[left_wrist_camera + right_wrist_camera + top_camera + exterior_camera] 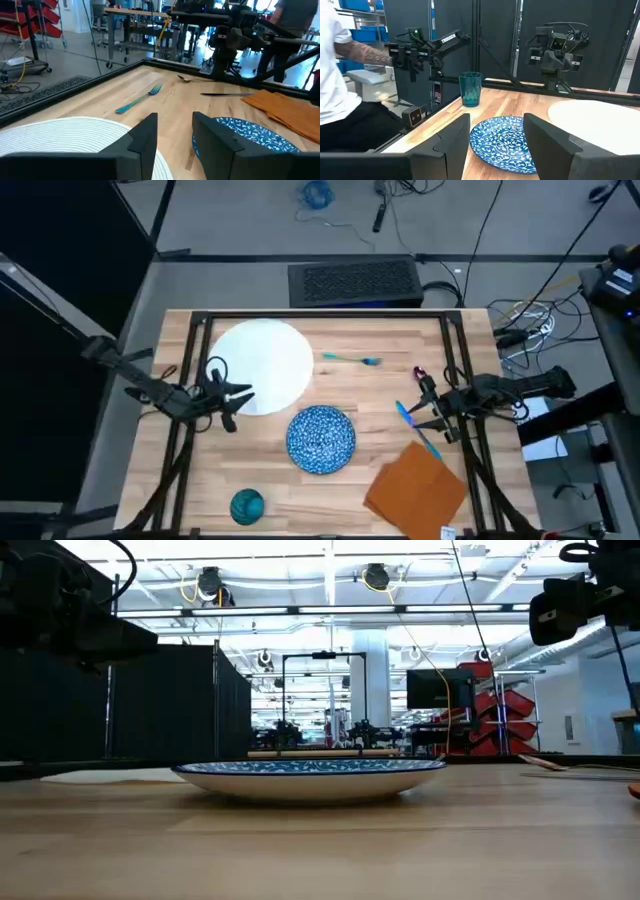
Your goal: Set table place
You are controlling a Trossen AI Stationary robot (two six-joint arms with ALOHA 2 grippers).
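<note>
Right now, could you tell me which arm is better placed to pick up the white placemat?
Left: its open gripper sits at the white placemat edge, while the right gripper is across the table by the knife.

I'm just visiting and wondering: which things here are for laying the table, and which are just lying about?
For the job:
white placemat
blue speckled plate
orange napkin
teal cup
fork
knife
spoon

Just lying about:
black computer case beyond the table
cables on the floor
</note>
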